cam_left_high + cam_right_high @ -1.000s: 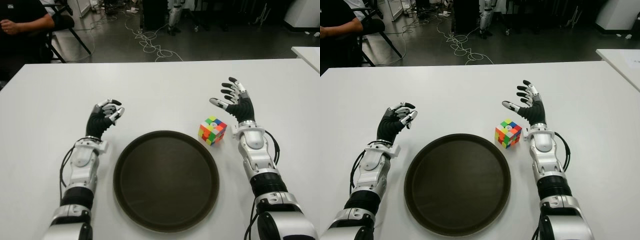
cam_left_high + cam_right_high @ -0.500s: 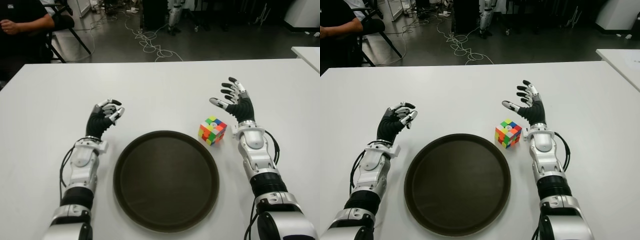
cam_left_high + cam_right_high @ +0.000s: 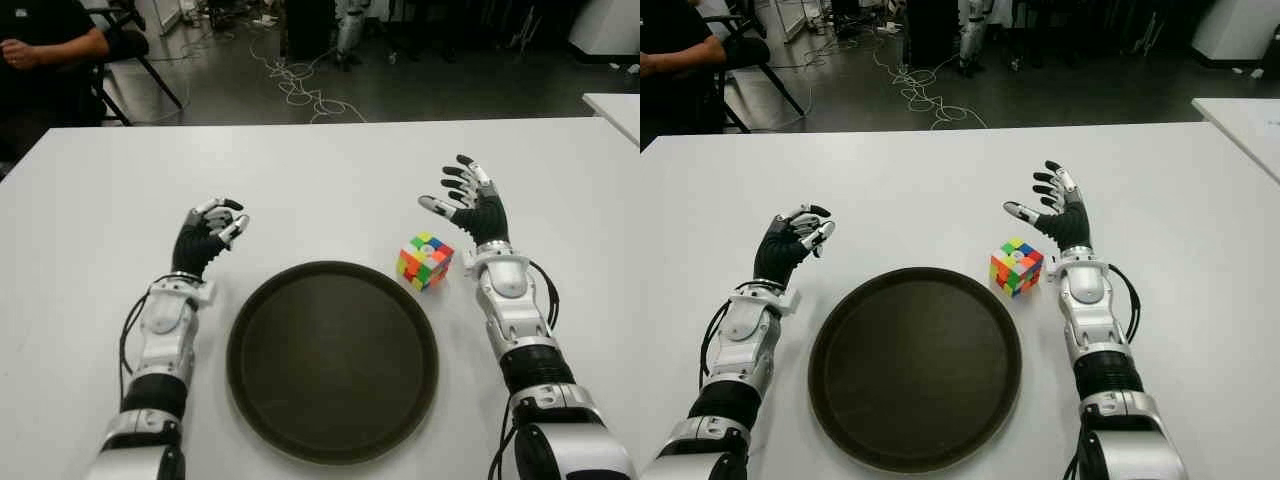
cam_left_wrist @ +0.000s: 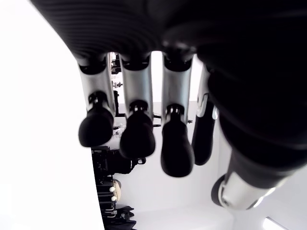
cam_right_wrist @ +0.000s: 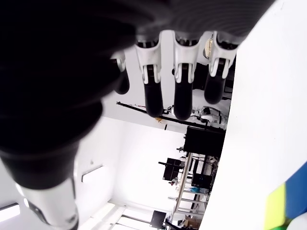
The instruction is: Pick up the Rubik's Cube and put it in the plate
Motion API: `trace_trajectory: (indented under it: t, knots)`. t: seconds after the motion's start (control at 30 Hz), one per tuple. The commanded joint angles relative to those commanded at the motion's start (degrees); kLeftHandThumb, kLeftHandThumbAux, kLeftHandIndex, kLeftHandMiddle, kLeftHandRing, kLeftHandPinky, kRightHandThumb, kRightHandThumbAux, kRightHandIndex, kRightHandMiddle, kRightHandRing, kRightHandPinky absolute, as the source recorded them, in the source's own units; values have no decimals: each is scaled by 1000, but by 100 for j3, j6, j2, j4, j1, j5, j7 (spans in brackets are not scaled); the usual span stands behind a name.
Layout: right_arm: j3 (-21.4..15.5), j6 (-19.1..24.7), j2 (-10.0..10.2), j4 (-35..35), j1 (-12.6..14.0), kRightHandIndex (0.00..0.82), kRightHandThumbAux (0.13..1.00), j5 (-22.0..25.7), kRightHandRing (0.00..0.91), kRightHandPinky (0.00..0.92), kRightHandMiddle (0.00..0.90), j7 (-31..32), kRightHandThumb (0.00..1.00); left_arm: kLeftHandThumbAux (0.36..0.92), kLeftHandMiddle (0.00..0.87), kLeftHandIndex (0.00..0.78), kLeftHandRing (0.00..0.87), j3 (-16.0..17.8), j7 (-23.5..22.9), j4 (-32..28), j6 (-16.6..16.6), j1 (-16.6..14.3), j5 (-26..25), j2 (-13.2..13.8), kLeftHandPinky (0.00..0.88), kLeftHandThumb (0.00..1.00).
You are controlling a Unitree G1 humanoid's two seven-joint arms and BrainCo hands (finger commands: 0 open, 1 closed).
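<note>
The Rubik's Cube [image 3: 424,259] sits on the white table [image 3: 320,180], just off the far right rim of the round dark plate [image 3: 332,360]. My right hand [image 3: 465,193] is raised just beyond and to the right of the cube, fingers spread, holding nothing. A corner of the cube [image 5: 288,211] shows in the right wrist view, apart from the fingers. My left hand [image 3: 212,228] is left of the plate with its fingers loosely bent and nothing in them.
A person sits on a chair [image 3: 45,50] past the table's far left corner. Cables [image 3: 300,85] lie on the floor beyond the far edge. Another white table [image 3: 615,105] stands at the right.
</note>
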Motion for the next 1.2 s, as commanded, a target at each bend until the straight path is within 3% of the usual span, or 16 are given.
trace_trajectory:
  t: [0.67, 1.2]
  knots:
    - [5, -27, -27, 27, 16, 139, 761, 13, 207, 171, 225, 37, 0, 717, 760, 434, 765, -19, -2, 21, -77, 17, 3, -11, 738, 689]
    - [84, -305, -67, 123, 11, 159, 759, -194, 222, 191, 243, -93, 0, 718, 760, 434, 765, -7, -35, 55, -103, 5, -35, -6, 740, 687]
